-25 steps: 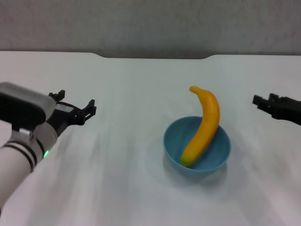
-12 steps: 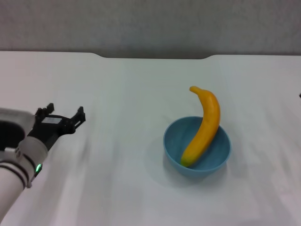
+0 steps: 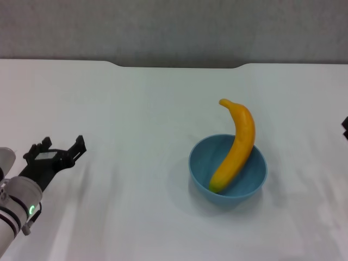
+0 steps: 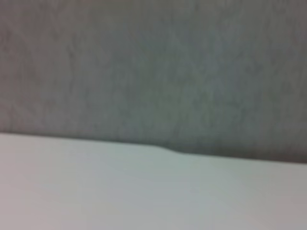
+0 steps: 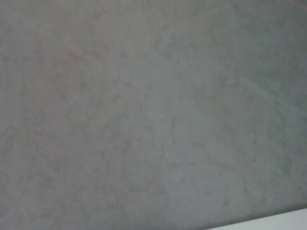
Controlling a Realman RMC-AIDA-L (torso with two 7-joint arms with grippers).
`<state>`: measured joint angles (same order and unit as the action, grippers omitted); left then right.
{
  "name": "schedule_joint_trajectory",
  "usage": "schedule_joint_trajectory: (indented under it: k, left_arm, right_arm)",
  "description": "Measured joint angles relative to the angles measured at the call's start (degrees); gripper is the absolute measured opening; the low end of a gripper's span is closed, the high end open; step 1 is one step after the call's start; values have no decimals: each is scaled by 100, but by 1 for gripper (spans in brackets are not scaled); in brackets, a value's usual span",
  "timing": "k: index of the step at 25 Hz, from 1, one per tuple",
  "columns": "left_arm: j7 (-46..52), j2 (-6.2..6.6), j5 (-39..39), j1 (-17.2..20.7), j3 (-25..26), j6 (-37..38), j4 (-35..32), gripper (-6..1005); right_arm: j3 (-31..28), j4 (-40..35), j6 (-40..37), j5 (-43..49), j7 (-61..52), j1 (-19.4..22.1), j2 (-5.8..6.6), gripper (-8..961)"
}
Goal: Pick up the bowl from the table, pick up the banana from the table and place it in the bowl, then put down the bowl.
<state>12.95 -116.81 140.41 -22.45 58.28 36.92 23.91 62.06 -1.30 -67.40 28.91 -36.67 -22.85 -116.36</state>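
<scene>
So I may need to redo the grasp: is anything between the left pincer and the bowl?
Nothing visible. In the head view only bare table lies between the left pincer, open at the near left, and the bowl, which sits on the table with the banana leaning in it.

The bowl [image 3: 228, 169] sits on the table [image 3: 147, 109], right of centre and toward the near edge. The banana [image 3: 235, 142] lies in it, lower tip inside near the bowl's near-left wall, upper end leaning over the far rim toward the table's far edge. The left gripper [image 3: 56, 150] hovers near the left edge, well apart from the bowl.
</scene>
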Motion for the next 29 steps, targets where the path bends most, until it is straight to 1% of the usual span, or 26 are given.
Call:
schedule_joint_trajectory:
  k: [2,7,10,15,18,21,22,24,29]
  left_arm:
    - [49,6,0,-37,-3,-159,-24,891]
    - [53,-4,2,-71,-6,-264,-32,891]
    - [10,-12,9,-70,-9,-264,-27,891]
    - [-434,-11,34,-126,-18,-410,-3,891]
    - [-867,5,39,-217,-18,-683,43,891]
    - [-1185,9,40,-311,-19,-890,62,891]
    - [-1331,7,39,-322,-19,-925,67,891]
    - [-1486,-2,39,-324,-16,-919,79,891]
    - [-1652,-12,23,-276,-9,-880,191,891]
  right_arm:
    - [-180,8,-41,-4,38,20,-1,589]
    - [-1033,225,-357,-12,117,62,-8,589]
    - [-1327,387,-251,-5,188,32,7,589]
    - [-1334,449,324,36,211,-92,23,590]
    - [-1333,460,678,83,194,-174,25,589]
    - [-1336,420,1137,251,165,-271,46,587]
    - [-1337,398,1448,359,163,-360,55,587]
    - [-1338,387,1565,424,167,-397,57,587]
    - [-1333,205,1861,946,197,-503,60,587]
